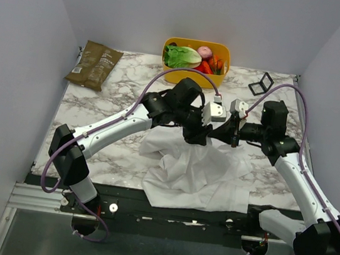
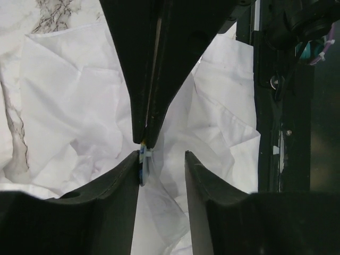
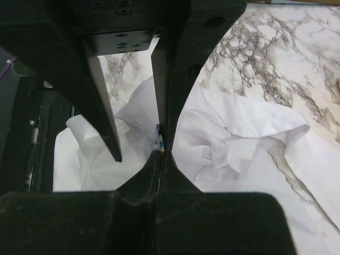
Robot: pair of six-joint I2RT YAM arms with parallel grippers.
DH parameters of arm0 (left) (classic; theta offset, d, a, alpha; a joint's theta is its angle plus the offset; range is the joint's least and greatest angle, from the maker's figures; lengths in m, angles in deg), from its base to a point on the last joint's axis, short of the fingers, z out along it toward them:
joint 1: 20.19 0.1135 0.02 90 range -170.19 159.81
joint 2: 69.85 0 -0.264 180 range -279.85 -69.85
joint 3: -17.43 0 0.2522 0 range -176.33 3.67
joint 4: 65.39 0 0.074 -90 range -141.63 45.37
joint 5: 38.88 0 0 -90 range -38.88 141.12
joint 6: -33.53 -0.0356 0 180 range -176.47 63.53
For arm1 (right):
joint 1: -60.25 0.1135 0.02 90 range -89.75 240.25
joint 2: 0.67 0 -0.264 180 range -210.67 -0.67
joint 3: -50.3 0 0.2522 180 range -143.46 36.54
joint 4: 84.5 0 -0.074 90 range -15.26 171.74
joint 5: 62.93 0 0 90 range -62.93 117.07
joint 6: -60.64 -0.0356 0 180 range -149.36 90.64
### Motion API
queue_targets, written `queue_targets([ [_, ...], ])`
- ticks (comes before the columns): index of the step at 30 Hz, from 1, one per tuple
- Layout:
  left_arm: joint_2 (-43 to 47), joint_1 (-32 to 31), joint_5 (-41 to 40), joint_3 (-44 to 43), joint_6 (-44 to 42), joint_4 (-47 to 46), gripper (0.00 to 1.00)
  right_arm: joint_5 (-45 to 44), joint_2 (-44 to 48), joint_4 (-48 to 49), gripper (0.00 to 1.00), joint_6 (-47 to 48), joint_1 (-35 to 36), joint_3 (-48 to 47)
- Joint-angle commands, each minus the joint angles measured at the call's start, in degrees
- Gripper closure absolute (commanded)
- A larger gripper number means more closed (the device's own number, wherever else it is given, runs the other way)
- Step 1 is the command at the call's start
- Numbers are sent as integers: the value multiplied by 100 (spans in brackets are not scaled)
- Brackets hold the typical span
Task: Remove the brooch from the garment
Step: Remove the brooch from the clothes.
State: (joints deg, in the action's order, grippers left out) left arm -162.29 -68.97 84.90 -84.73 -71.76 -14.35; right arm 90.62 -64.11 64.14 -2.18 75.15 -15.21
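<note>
The white shirt (image 1: 195,175) lies crumpled on the marble table in front of both arms. It also shows in the left wrist view (image 2: 69,95) and the right wrist view (image 3: 239,138). The brooch (image 2: 143,159) is a small blue and yellow piece seen edge-on, held up above the cloth; it also shows in the right wrist view (image 3: 159,139). My right gripper (image 3: 161,152) is shut, its tips pinching the brooch's edge. My left gripper (image 2: 162,154) is open around the brooch, one finger (image 2: 127,175) touching it. Both grippers meet above the shirt (image 1: 213,133).
A yellow basket (image 1: 190,76) of vegetables stands at the back centre. A brown bag (image 1: 94,64) lies at the back left. A small black open case (image 1: 261,84) lies at the back right. The shirt hangs over the near table edge (image 1: 197,204).
</note>
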Motion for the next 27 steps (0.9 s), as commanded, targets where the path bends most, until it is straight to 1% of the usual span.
queue_targets([
  [1,174,-62,-91,-160,52,-98,44,-334,147,47,99,7,5,-20],
  [3,174,-71,-170,-142,70,-124,41,-361,183,64,99,-11,5,-11],
  [8,183,-62,-231,-90,96,-177,38,-361,235,91,99,-37,5,15],
  [12,183,-62,-310,-55,96,-194,27,-387,244,99,99,-37,5,24],
  [14,192,-62,-328,-54,96,-203,24,-387,244,99,99,-29,5,24],
  [15,192,-62,-354,-63,96,-203,21,-387,236,91,99,-37,5,24],
  [19,209,-62,-495,-186,18,-133,20,-405,244,99,99,-28,5,42],
  [21,236,-71,-521,-213,0,-107,17,-405,262,91,99,-11,-4,42],
  [27,227,-62,-451,-178,-35,-98,14,-405,279,82,99,-2,5,77],
])
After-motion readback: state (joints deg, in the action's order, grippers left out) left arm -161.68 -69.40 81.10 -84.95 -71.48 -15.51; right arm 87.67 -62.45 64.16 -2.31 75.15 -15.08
